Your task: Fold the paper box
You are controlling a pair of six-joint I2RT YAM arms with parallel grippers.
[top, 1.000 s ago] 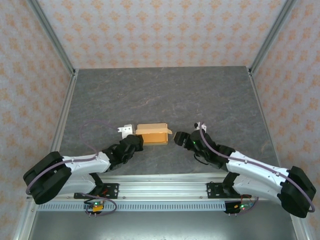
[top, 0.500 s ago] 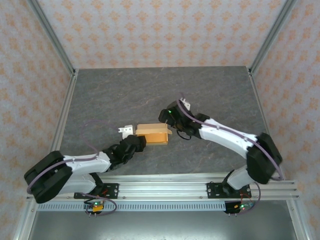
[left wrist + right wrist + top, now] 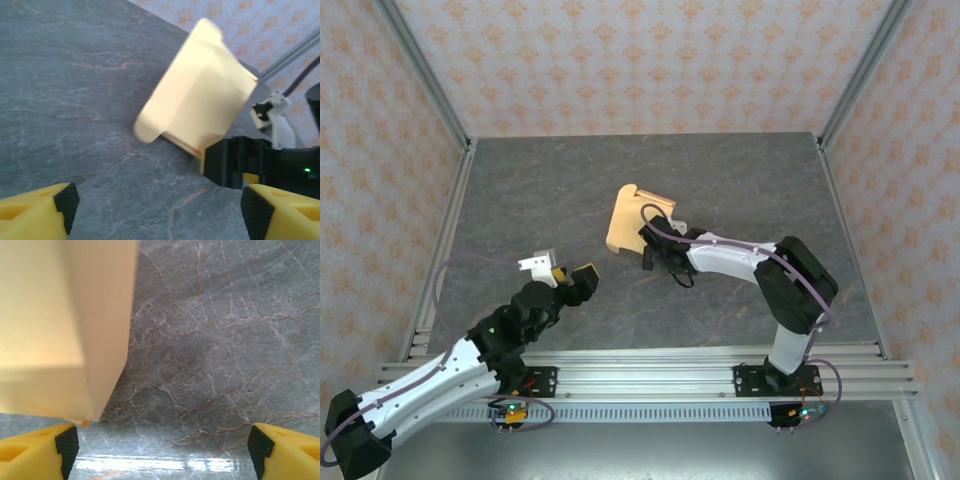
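Two arms reach over a dark grey, stone-veined tabletop (image 3: 740,180), closed in by wallpaper walls (image 3: 640,60) with a pale orange floral print. Aluminium posts (image 3: 420,70) stand in the corners, and a rail (image 3: 650,360) runs along the lower edge of the frame.

The paper box (image 3: 632,222) lies just above and left of the frame's centre in the overhead view. Its long axis runs steeply up the frame, the upper end tipped right. From the left wrist camera the same axis climbs from lower left to upper right, a broad pale face toward the lens.

The right gripper (image 3: 162,442) sits at the box's lower right edge. Its fingers are spread wide over bare stone, with a box corner just above one fingertip — whether they touch is unclear. The left gripper (image 3: 160,205), lower left of the box and apart from it, is also spread wide — nothing lies between its fingers.
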